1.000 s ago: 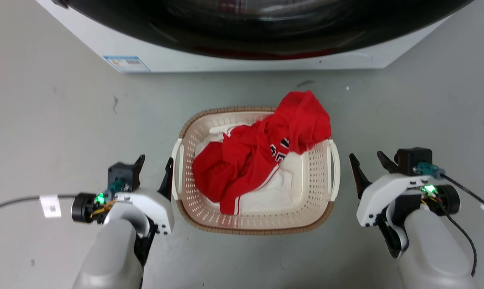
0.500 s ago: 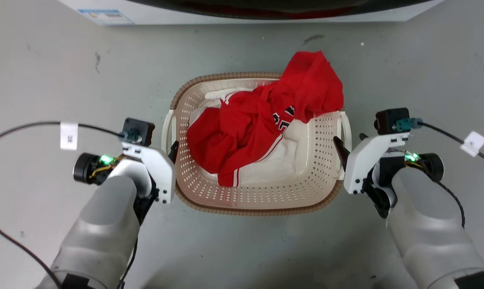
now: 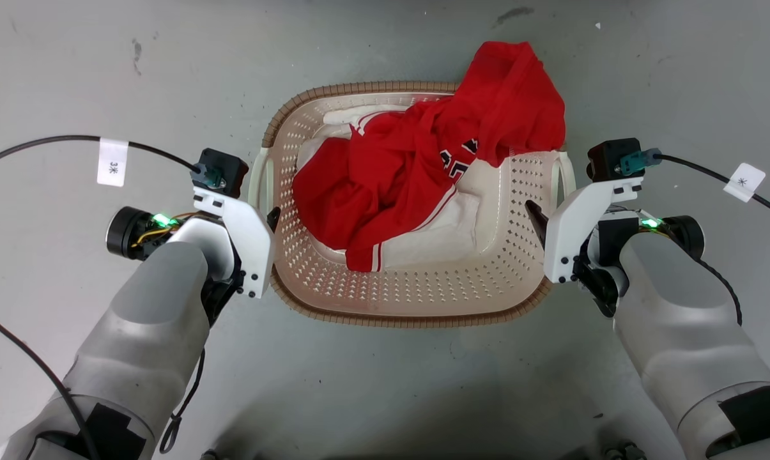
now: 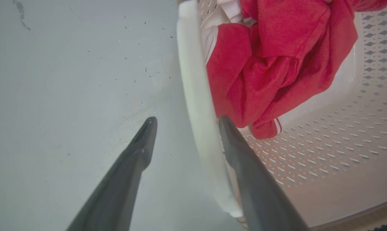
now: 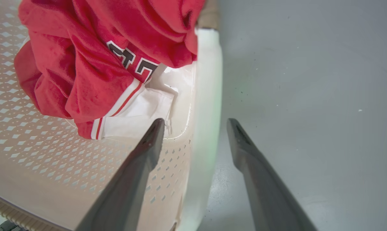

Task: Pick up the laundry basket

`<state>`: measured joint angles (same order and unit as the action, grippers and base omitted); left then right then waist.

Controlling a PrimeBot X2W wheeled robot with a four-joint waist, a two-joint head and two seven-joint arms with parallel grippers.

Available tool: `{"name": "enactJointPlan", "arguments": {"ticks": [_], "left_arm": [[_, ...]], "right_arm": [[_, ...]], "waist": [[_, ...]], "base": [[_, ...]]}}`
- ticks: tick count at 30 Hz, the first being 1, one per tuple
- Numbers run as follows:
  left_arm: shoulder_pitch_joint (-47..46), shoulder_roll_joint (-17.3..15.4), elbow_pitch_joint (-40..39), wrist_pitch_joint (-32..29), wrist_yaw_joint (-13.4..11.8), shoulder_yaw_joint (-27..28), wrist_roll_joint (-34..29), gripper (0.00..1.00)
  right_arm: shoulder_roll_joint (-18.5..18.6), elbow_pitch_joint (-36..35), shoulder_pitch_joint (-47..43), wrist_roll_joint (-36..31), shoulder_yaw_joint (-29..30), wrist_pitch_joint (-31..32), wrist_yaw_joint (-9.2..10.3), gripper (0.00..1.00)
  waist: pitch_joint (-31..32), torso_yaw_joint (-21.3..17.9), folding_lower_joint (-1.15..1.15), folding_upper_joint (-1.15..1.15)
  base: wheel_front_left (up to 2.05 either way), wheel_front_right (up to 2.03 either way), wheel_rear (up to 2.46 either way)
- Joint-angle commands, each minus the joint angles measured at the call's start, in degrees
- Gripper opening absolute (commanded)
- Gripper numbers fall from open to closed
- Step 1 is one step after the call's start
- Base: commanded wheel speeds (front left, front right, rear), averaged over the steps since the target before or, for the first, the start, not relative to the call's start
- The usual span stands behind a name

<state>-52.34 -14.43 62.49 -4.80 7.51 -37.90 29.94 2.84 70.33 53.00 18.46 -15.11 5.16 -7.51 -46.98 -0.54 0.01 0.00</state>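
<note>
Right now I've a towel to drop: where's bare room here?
Free: floor on the near side of the basket, and its near inside. Crowded: shirt over its middle and far right; left gripper and right gripper straddle the handles.

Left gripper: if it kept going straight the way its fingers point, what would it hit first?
Likely the white side handle of the laundry basket, lying between the left gripper's open fingers; beyond it, the grey floor. Depth is unclear.

The basket (image 3: 423, 291) is cream-beige with diamond perforations, a brown woven-look rim (image 3: 391, 321) and white handles (image 4: 193, 96). The jersey (image 3: 385, 191) is red with white trim and dark numerals; the cloth (image 3: 448, 230) white; the floor (image 3: 103, 76) grey.
</note>
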Motion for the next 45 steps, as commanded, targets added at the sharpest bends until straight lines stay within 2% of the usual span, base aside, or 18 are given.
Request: {"name": "enactJointPlan", "arguments": {"ticks": [1, 10, 11, 12, 22, 26, 27, 33, 34, 45], "left_arm": [[-0.9, -0.5, 0.0, 0.1, -0.1, -1.0, 0.9, 1.00], [-2.8, -0.6, 1.1, 1.1, -0.1, -5.3, 5.1, 1.00], [-2.7, -0.4, 0.9, 0.8, -0.1, -5.9, 5.8, 0.48], [-2.8, -0.3, 0.8, 0.4, -0.1, -6.2, 6.6, 0.00], [-2.8, -1.4, 0.4, -0.2, -0.1, -10.1, 11.4, 0.00], [-0.8, -1.9, 0.6, -1.5, -0.1, -12.1, 14.5, 0.00], [1.1, -2.9, 0.3, -4.2, -0.1, -13.3, 17.7, 0.00], [6.0, -4.6, -0.7, -8.8, -0.1, -15.7, 22.4, 0.00], [6.0, -4.6, -0.7, -8.8, -0.1, -15.7, 22.4, 0.00], [13.3, -9.0, -6.7, -20.0, -0.2, -20.5, 31.1, 0.00]], "right_arm": [[0.1, 0.6, 1.1, 0.7, -0.6, 0.1, 0.04, 1.00], [0.1, 2.3, 2.6, 3.1, -3.1, -0.3, 0.04, 1.00], [0.1, 2.4, 2.6, 3.5, -3.5, 0.1, 0.03, 0.84], [0.1, 2.4, 2.4, 3.8, -4.3, 0.4, 0.03, 0.00], [0.2, 3.2, 2.4, 4.9, -5.4, -0.5, 0.02, 0.00], [0.2, 3.5, 0.2, 4.4, -6.2, 2.6, 0.02, 0.00], [0.4, 3.5, -1.0, 4.4, -7.7, 7.5, 0.03, 0.00], [0.5, 3.7, -4.7, 5.6, -9.7, 15.3, 0.04, 0.00], [0.5, 3.7, -4.7, 5.6, -9.7, 15.3, 0.04, 0.00], [0.7, 1.5, -10.6, 9.5, -17.3, 29.1, 0.03, 0.00]], "waist": [[-0.6, 0.1, -0.01, 0.00], [-2.0, 0.6, -0.01, 0.00], [-2.1, 0.7, -0.01, 0.00], [-2.1, 0.9, -0.01, 0.00], [-1.4, 0.8, -0.01, 0.00], [1.8, 0.4, -0.01, 0.00], [6.4, -0.5, -0.01, 0.00], [16.3, -1.3, -0.01, 0.00], [16.3, -1.3, -0.01, 0.00], [33.9, -1.8, -0.01, 0.00]], "base": [[0.00, 0.00, 0.00], [0.00, 0.00, 0.00], [0.00, 0.00, 0.00], [0.00, 0.00, 0.00], [0.00, 0.00, 0.00], [0.00, 0.00, 0.00], [0.00, 0.00, 0.00], [0.00, 0.00, 0.00], [0.00, 0.00, 0.00], [0.00, 0.00, 0.00]]}}
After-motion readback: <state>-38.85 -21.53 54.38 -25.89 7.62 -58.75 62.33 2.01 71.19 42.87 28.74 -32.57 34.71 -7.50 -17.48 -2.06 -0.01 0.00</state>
